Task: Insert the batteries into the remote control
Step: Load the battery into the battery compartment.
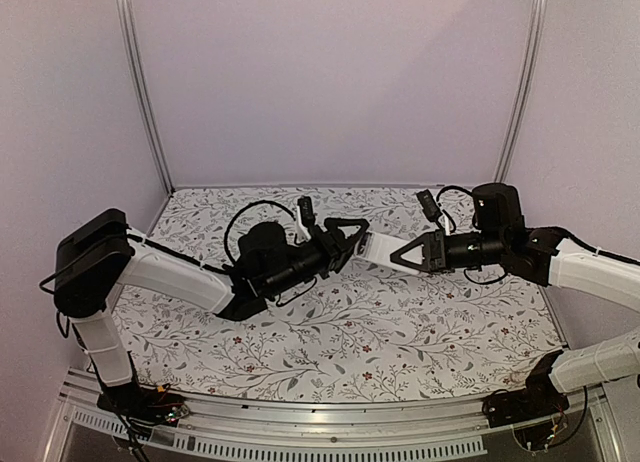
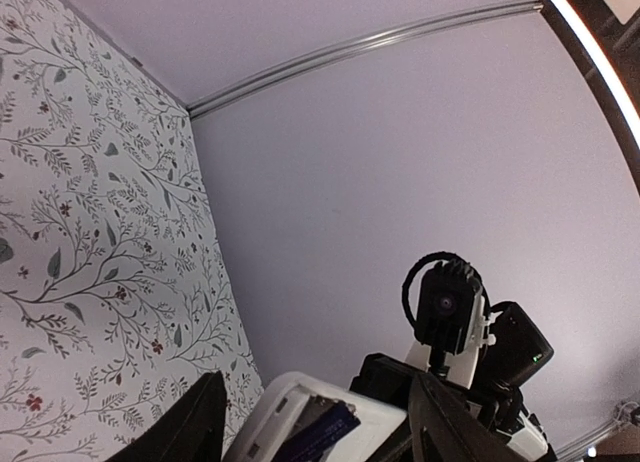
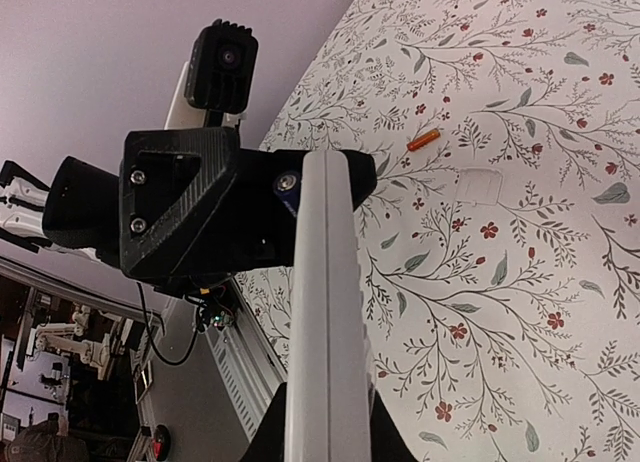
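Observation:
The remote control (image 1: 382, 248) is held in the air between the two arms. My right gripper (image 1: 408, 253) is shut on one end of it; in the right wrist view the remote (image 3: 325, 302) shows edge-on, rising from between my fingers (image 3: 328, 422). My left gripper (image 1: 355, 237) is open, its jaws standing either side of the remote's other end (image 2: 290, 397). The battery bay faces the left wrist camera, and the dark battery (image 2: 322, 427) lies in it; its tip shows beside the remote (image 3: 288, 185). The orange battery (image 3: 424, 139) lies on the table.
The table (image 1: 330, 332) has a floral-patterned cover. A pale flat square piece (image 3: 485, 187) lies on it near the orange battery. Lilac walls with metal rails (image 1: 145, 92) close in the back and sides. A metal rail (image 1: 330, 422) runs along the near edge.

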`<state>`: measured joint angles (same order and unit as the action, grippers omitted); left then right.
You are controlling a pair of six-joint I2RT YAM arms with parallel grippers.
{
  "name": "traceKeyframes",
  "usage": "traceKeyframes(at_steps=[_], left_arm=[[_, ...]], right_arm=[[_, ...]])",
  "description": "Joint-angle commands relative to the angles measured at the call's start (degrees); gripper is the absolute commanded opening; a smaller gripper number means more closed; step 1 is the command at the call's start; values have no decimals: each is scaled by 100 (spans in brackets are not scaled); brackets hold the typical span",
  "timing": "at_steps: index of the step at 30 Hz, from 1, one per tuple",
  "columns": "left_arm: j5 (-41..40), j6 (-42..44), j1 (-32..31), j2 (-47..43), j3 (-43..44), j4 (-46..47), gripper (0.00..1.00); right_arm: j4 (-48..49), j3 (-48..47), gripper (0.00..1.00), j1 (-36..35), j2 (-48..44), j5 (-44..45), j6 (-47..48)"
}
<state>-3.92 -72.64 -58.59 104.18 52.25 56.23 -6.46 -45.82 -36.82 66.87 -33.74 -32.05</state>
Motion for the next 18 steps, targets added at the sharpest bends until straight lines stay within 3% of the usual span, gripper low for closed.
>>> traceKeyframes(at_steps=[1,11,18], left_arm=[[9,-90,23,166,52,-25,64],[27,-161,21,195,22,54,66],[15,-199,22,209,9,113,55]], right_arm=[[-8,-216,0,-54,-83,130,94],[-5,-199,0,-49,-87,124,120],[-5,-199,0,-53,-128,110,129]])
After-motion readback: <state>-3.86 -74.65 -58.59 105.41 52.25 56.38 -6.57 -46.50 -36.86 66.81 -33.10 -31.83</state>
